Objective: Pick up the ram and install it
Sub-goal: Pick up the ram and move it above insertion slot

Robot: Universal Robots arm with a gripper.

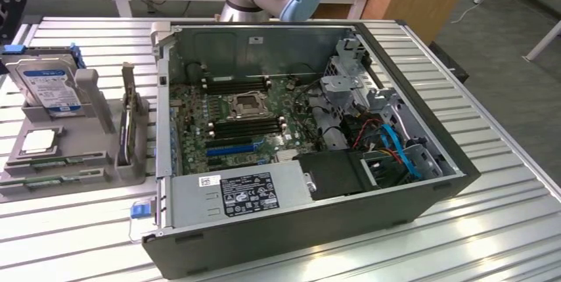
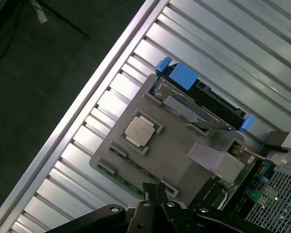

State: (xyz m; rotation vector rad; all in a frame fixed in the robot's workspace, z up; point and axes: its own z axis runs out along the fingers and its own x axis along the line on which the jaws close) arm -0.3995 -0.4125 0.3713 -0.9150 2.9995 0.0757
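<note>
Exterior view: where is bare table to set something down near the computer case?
Bare slatted table lies on the exterior view's right of the computer case, and a strip runs along its near wall. The exterior view's left is crowded: the grey holder with the hard drive stands close beside the case, leaving a narrow gap.

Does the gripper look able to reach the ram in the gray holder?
Probably yes: the gripper hangs high above the gray holder, still well away from the ram along its edge, with nothing covering it, though it is shut.
</note>
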